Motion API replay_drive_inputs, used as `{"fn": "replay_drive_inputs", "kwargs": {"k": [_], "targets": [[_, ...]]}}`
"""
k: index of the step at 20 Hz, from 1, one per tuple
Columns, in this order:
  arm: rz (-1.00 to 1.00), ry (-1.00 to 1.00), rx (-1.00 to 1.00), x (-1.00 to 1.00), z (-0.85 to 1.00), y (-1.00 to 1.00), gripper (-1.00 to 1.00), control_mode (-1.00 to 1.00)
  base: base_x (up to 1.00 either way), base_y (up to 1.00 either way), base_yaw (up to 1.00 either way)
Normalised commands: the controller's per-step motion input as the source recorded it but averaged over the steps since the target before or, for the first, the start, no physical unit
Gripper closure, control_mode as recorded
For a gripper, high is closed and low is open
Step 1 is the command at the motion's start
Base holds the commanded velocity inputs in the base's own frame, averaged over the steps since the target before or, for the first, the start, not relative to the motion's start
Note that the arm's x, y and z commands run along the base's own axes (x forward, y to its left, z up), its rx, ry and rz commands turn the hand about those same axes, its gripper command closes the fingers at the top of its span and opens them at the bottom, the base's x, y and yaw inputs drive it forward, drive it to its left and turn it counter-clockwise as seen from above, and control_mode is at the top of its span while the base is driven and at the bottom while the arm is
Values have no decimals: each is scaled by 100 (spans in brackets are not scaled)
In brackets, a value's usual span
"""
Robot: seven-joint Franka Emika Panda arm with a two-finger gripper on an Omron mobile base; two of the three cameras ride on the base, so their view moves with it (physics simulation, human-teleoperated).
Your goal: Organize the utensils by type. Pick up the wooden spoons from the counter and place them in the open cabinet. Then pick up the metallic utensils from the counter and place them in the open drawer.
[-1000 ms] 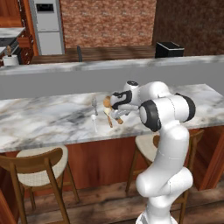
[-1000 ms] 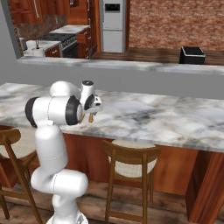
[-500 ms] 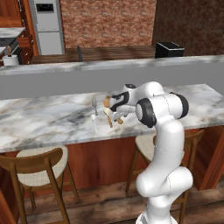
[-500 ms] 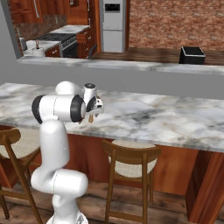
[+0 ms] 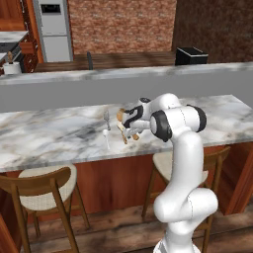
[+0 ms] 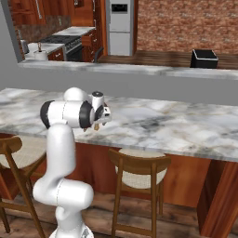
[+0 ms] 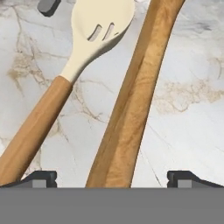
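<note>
Our gripper (image 7: pixel 111 177) has descended to the counter (image 7: pixel 183 109); jaws wide, straddling the larger wooden spoon (image 7: pixel 131 105), the slotted spoon (image 7: pixel 65 87) alongside. Closing seems the logical next step.

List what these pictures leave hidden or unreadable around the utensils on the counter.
- Larger wooden spoon, hand view: its bowl and handle end run off the top and bottom edges.
- Slotted spoon, hand view: handle end is cut by the lower left edge.
- Metallic utensils, left base view: too small to tell fork from spoon.
- Wooden spoons, right base view: mostly behind the arm.
- Gripper: open, tips barely visible.
</note>
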Motion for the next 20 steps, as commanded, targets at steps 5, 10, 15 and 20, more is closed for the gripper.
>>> {"fn": "replay_drive_inputs", "kwargs": {"k": [5, 10, 15, 20], "targets": [[0, 0, 0, 22, -23, 0, -100, -100, 0, 0, 0], [0, 0, 0, 13, -27, 0, 100, -100, 0, 0, 0], [0, 0, 0, 0, -29, 0, 100, -100, 0, 0, 0], [0, 0, 0, 0, -38, 0, 100, -100, 0, 0, 0]]}}
